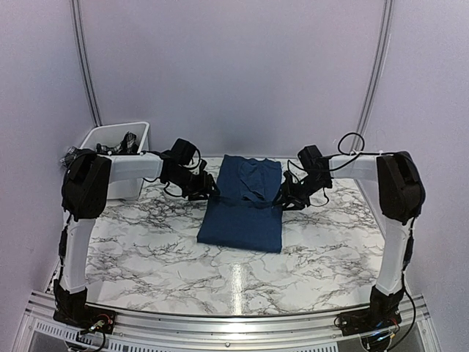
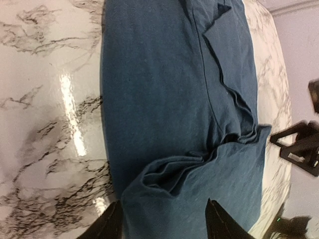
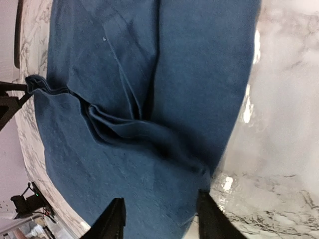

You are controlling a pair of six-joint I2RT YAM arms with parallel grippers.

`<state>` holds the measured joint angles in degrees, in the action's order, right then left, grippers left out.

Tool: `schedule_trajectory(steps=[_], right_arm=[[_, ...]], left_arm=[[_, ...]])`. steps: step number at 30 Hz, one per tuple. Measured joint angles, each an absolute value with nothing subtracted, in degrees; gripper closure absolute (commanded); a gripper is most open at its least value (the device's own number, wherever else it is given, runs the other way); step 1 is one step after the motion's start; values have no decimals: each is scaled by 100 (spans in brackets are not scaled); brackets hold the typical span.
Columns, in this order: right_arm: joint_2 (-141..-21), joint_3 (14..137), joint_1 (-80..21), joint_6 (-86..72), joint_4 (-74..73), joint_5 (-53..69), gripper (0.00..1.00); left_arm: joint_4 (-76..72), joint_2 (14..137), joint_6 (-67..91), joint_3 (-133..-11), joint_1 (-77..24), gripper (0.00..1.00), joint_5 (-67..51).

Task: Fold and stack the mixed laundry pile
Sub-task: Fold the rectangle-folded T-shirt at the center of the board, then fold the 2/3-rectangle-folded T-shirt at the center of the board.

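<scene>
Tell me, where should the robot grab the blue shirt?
Pinch the blue t-shirt at its side edges, probably the left gripper from the left, right gripper from the right: it lies flat, so only the edges can be pinched.

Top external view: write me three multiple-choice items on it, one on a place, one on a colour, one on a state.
1. Where does the white bin stand?
A. at the far left
B. at the near right
C. in the centre

2. What colour is the t-shirt?
A. red
B. yellow
C. navy blue

3. How does the t-shirt lie?
A. balled up
B. folded into a long panel, lying flat
C. hanging in the air

Key:
1 A, it sits by the far left corner.
2 C, the cloth is dark blue all over.
3 B, its sides are turned in and it lies flat on the marble.
</scene>
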<state>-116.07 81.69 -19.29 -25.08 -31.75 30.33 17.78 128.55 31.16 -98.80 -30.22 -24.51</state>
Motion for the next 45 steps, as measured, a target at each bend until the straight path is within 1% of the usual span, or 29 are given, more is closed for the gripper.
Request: schedule_trajectory(steps=[1,4,8,11,14,17,19,23,29,34,38,42,45], right_arm=[[-11605,8283,-1905,-2438,-3269,2998,47],[-11461,8593,-1846,-2161,-3485,2902,46],[-10820,8396,-1900,-1984,-3601,3041,46],[-10276,7848,-2141,-2095,-3352,3347,47],[-10027,7126,-2871,-2491,-2738,3791,48],[-10062,6410,-3363,-3013,-2049,4156,50],[-10143,5996,-3487,-3288,-1625,4346,50],[-10418,5382,-3371,-3691,-878,4497,52],[-10390,4873,-3000,-3730,-397,4727,53],[-9944,4617,-2821,-3533,-742,4587,53],[-9135,4488,-2757,-3422,-1339,4377,53],[-8545,4484,-2580,-3258,-1824,4036,55],[-8672,4484,-2519,-3159,-2040,3830,55]], left_arm=[[1787,12827,3085,-9852,-2987,34,-2434],[1831,12532,2899,-9542,-2923,33,-2349],[1868,11695,2681,-8748,-2936,35,-2425],[1848,11115,2539,-8252,-3199,40,-2655],[1592,10750,2534,-7734,-3677,47,-3030],[1155,10685,2749,-7203,-4108,52,-3387],[676,10685,3024,-6748,-4206,54,-3551],[-239,10798,3691,-5968,-4029,58,-3699],[-954,10903,4143,-5389,-3680,60,-3717],[-814,10377,4071,-5002,-3570,60,-3454],[-475,9850,3929,-4965,-3538,61,-3190],[-270,9800,3835,-4976,-3540,60,-2995],[-97,9920,3806,-5000,-3546,59,-2926]])
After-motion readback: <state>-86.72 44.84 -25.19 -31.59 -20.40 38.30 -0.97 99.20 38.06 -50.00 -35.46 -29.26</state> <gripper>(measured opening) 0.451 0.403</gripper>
